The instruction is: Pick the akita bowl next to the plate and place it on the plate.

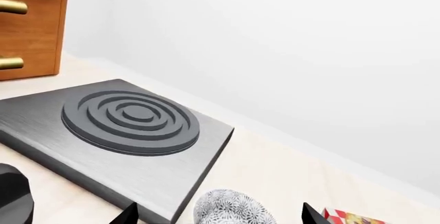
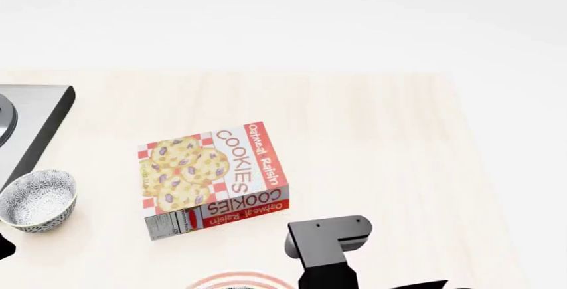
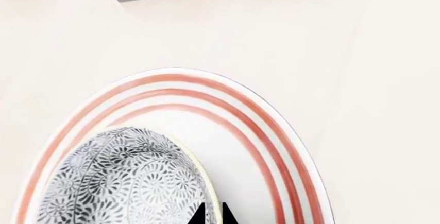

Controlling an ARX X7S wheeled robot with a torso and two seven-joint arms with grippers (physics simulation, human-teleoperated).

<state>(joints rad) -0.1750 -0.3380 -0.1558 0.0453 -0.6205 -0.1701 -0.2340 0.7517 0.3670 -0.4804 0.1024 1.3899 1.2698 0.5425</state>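
I see a grey-and-white floral bowl (image 3: 127, 183) on the white, red-ringed plate (image 3: 275, 147); a red-and-white checked cookie box (image 2: 212, 177); a matching patterned bowl (image 2: 37, 199) far left; a grey hob (image 1: 131, 131).

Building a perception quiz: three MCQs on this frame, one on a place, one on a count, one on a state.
1. Where does the cookie box lie?
A. On the stove slab
B. On the tabletop between the loose bowl and the right arm
C. On the plate

2. How many patterned bowls show in all views together?
A. One
B. Two
C. Four

3. What is the right gripper doing?
A. Pinching the rim of the akita bowl over the plate
B. Hanging open above the cookie box
C. Gripping a drawer handle

Answers:
1 B: the head view shows it flat on the wood, right of the second bowl.
2 B: one sits by the stove slab, another is at the plate.
3 A: the right wrist view shows the fingertips closed on the bowl's rim, plate rings beneath.
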